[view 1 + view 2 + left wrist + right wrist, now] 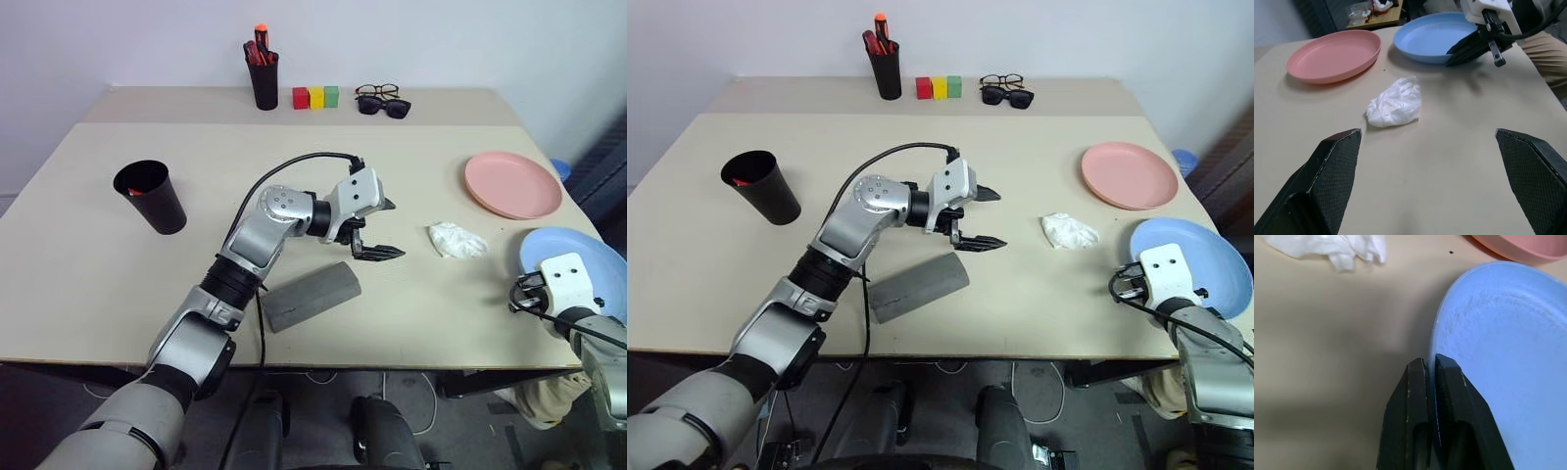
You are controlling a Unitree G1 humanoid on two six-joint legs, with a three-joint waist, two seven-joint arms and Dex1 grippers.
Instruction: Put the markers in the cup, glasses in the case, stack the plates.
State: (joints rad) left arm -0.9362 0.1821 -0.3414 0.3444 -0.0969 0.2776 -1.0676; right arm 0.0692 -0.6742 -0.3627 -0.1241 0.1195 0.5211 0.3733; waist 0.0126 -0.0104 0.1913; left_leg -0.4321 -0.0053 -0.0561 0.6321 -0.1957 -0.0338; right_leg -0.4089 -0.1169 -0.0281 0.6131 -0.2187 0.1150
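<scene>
Beige table (88, 264), holding the following. Near the left side: a wide black cup (152, 196), upright, with something red showing inside at the rim. Toward the front, centre-left: a grey case (311, 296), closed, lying on its side at a slant, partly under the left arm. Above the table's middle: the left gripper (377, 228), pointing toward the right side, its two black fingers (1334, 166) spread wide and holding nothing. Just right of that gripper: a crumpled white tissue (456, 240), apart from both plates. Right side, farther back: a pink plate (512, 183), lying flat and bare. Right side, at the front edge: a light blue plate (578, 257), lying flat, near the pink plate, not stacked on it; whether the two rims touch cannot be told. At the blue plate's near left rim: the right gripper (1430, 369), its fingers closed tight with the plate's edge pinched between them. Along the back of the table: a slim black pen holder (263, 78) with red markers (258, 47) standing in it; beside it a row of three small blocks (315, 97), red, yellow and green; further right, clear glasses (377, 91) with thin black rims lying just behind dark sunglasses (384, 106), the two pairs close together.
</scene>
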